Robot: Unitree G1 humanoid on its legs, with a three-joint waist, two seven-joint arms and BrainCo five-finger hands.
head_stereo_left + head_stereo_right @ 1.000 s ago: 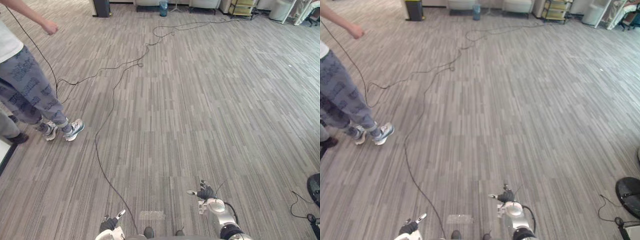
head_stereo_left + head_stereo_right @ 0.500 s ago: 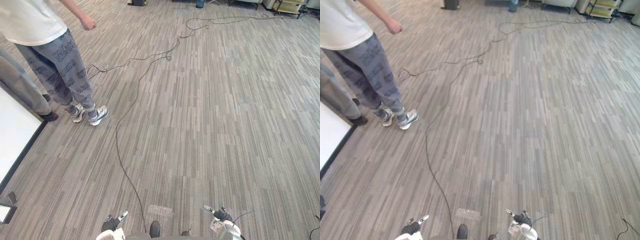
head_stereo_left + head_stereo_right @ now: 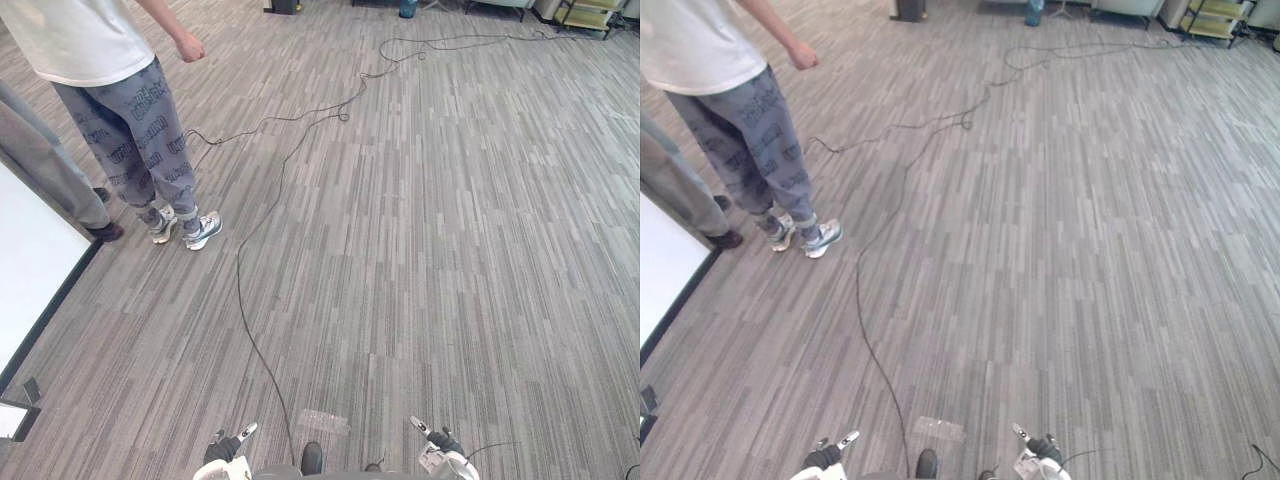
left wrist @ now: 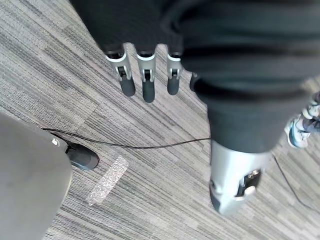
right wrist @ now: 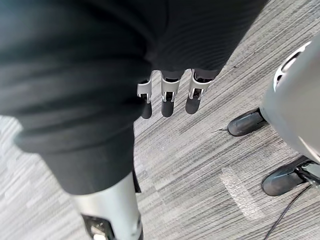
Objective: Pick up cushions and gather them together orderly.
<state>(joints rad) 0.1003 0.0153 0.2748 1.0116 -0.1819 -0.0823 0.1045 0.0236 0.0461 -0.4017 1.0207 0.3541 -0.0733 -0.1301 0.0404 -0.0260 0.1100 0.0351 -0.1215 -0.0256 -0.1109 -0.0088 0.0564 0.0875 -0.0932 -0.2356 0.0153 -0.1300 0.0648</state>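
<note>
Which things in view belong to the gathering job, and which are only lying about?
Job: left hand and right hand, both open, holding nothing.
Lying about: standing person, tape patch, white panel, yellow shelf cart.

Seemingly two people (image 3: 120,110) (image 3: 48,170); two hands (image 3: 224,449) (image 3: 441,443)

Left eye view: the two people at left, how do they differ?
One person wears patterned trousers and pale sneakers; the other person wears plain grey trousers and a dark shoe. The first shows a white shirt; the other is cut off above the leg. Both stand on carpet.
</note>
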